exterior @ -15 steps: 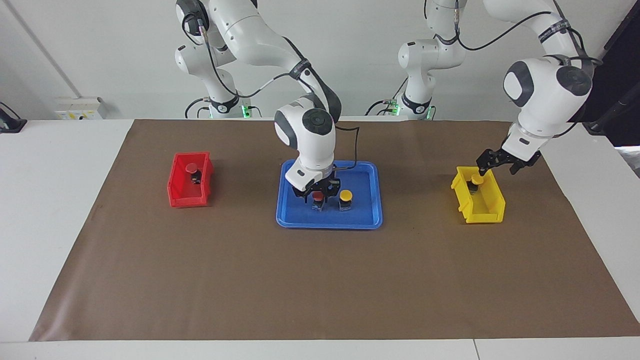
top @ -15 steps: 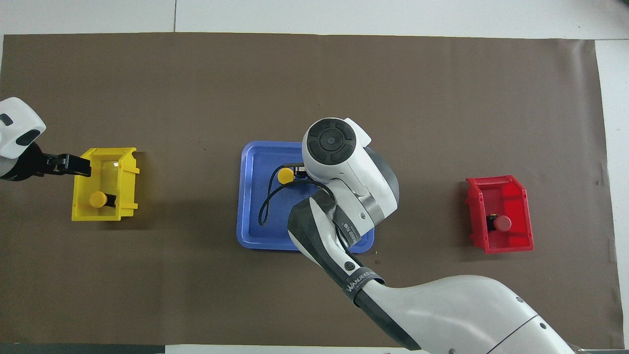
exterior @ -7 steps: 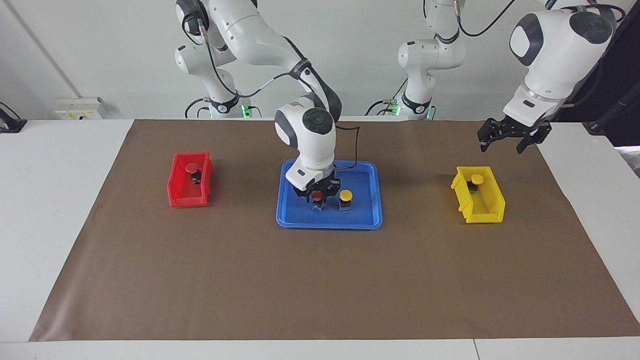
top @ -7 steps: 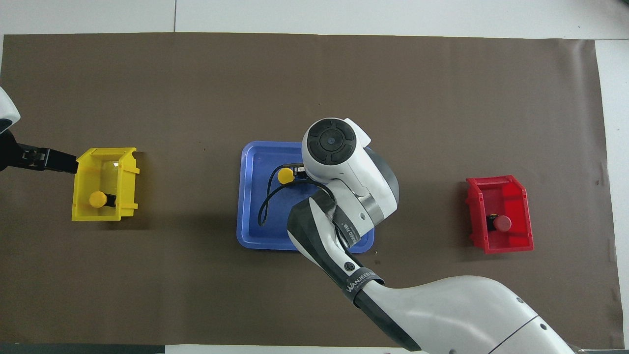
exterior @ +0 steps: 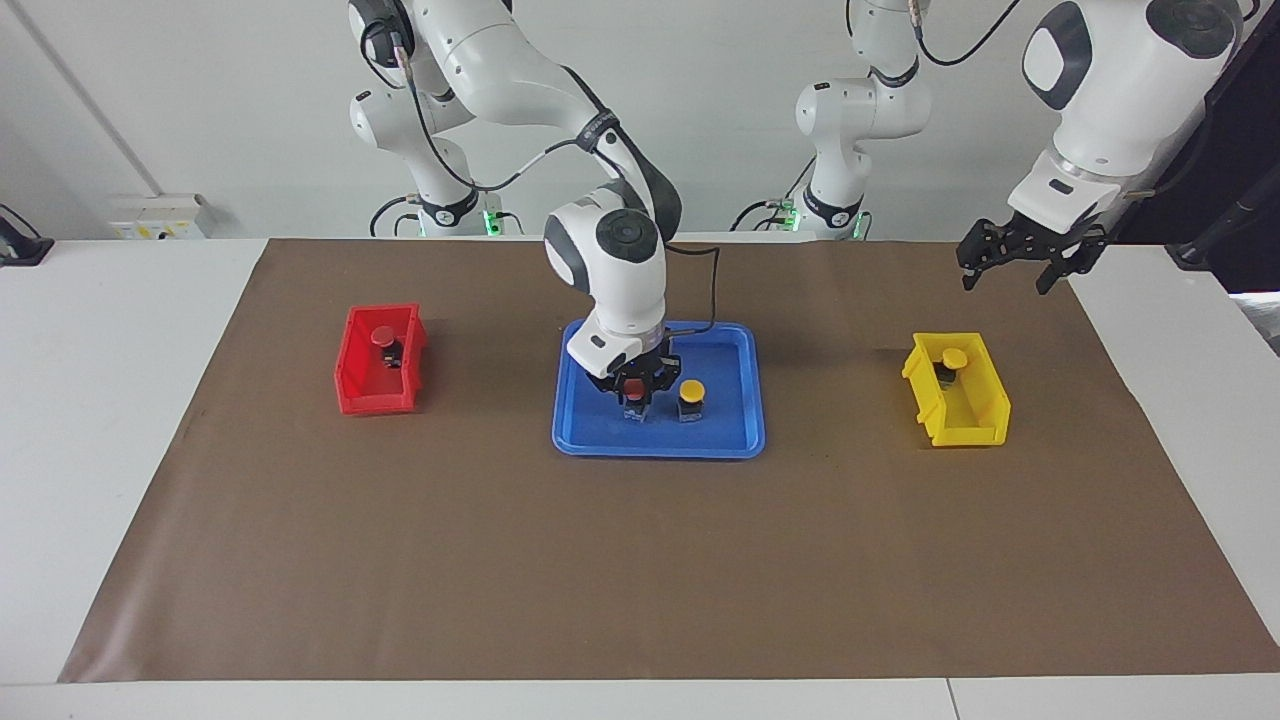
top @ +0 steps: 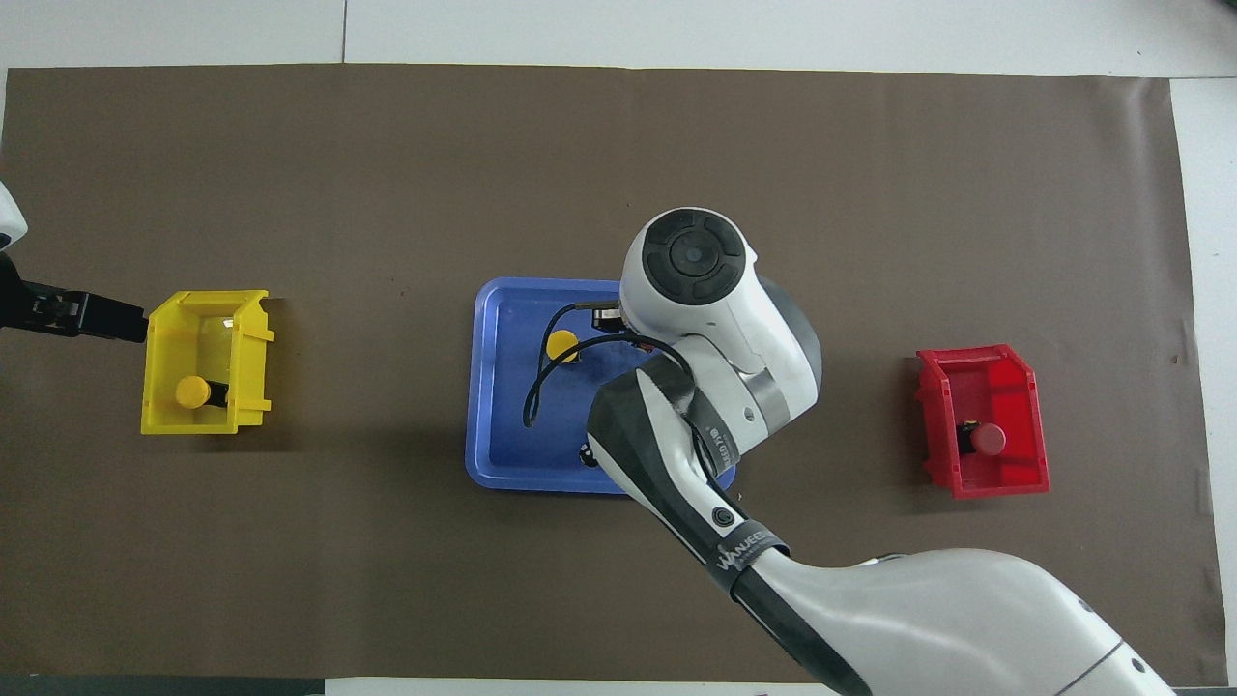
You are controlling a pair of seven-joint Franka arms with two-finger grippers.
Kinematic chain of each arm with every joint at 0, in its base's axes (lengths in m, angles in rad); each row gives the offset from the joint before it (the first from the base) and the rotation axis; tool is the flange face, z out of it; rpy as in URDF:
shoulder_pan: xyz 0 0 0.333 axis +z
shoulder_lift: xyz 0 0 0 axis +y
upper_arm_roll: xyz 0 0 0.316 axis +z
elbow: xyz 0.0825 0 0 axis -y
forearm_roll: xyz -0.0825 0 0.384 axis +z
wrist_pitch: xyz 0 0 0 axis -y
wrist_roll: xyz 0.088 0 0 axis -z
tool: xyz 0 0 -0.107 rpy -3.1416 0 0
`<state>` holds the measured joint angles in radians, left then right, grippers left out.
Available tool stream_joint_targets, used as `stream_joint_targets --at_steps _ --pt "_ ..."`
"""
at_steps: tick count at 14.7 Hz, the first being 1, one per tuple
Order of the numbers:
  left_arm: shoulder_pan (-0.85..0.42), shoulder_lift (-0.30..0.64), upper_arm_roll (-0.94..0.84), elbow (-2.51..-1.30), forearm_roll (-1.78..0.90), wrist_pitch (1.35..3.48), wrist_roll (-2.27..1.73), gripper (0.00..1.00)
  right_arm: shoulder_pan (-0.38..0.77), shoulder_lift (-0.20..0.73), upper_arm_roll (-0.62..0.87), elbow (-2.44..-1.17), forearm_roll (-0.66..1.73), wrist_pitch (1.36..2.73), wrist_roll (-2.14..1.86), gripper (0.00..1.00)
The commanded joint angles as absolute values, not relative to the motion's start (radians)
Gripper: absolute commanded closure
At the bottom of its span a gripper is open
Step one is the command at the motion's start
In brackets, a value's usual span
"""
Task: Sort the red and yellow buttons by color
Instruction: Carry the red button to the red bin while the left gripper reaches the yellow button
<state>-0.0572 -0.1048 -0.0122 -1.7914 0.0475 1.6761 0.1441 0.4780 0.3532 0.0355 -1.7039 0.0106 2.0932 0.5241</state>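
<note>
My right gripper point(exterior: 635, 388) is low in the blue tray point(exterior: 660, 447), shut on a red button point(exterior: 635, 392) that it holds just off the tray floor. My right arm hides this button in the overhead view. A yellow button point(exterior: 691, 391) stands beside it in the tray and also shows in the overhead view point(top: 562, 345). A second red button point(exterior: 383, 338) lies in the red bin point(exterior: 375, 402). A second yellow button point(exterior: 954, 358) lies in the yellow bin point(exterior: 965, 432). My left gripper point(exterior: 1005, 276) is open and empty, raised over the mat beside the yellow bin.
A brown mat point(exterior: 640, 560) covers the table. The red bin point(top: 995, 481) is at the right arm's end and the yellow bin point(top: 159, 387) at the left arm's end, with the blue tray point(top: 480, 387) between them. A black cable point(top: 533, 387) hangs over the tray.
My left gripper rose further, away from the yellow bin. My right gripper took hold of the red button, lifted it slightly and shifted toward the red bin.
</note>
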Motion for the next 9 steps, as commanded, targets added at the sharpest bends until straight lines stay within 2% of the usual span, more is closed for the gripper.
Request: stream_joint_targets --at_steps 1,3,4,9 --pt "-0.067 -0.109 -0.006 -1.789 0.058 1.672 0.143 0.00 0.344 0.174 0.043 -1.840 0.028 2.037 0.369 0.78" --pt "-0.087 -0.109 -0.011 -1.798 0.045 1.692 0.106 0.00 0.226 0.057 0.043 -1.977 0.028 2.046 0.252 0.78" --pt "-0.142 -0.107 -0.014 -1.813 0.041 1.706 0.034 0.00 0.153 0.023 0.044 -2.018 0.028 2.045 0.174 0.78" --pt "-0.426 -0.045 -0.015 -1.890 0.025 1.891 -0.380 0.00 -0.101 -0.037 0.044 -2.128 0.035 2.040 -0.174 0.78"
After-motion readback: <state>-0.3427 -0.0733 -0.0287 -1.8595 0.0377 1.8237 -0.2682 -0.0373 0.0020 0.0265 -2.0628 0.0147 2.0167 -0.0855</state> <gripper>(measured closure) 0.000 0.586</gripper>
